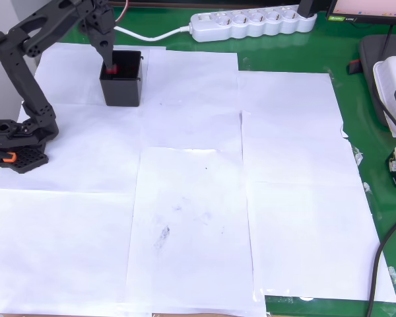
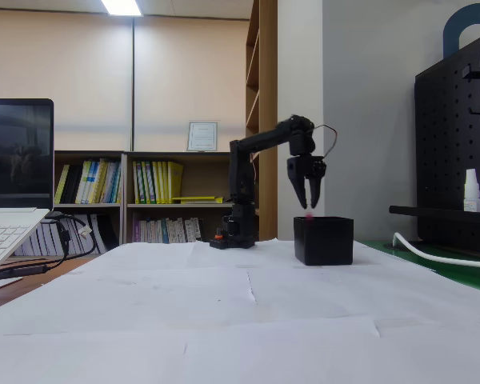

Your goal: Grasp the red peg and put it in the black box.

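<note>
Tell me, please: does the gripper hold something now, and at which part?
Nothing, it seems: the gripper hangs open over the black box, and the red peg shows just below its tips, at the box's rim.

Place: an office or study room where I work on a tabletop.
Back wall: bookshelves (image 2: 156, 196) full of books at centre left of the fixed view, a framed certificate (image 2: 202, 137) above them.
Ceiling: a strip light (image 2: 122, 7) at the top left.
Desk gear: a laptop (image 2: 12, 188) at the left edge; a white power strip (image 1: 254, 23) at the top of the overhead view.
Right edge: a black pegboard (image 2: 456, 144).
My surface: white paper sheets (image 1: 191, 218) over a green mat (image 1: 366, 132).
</note>
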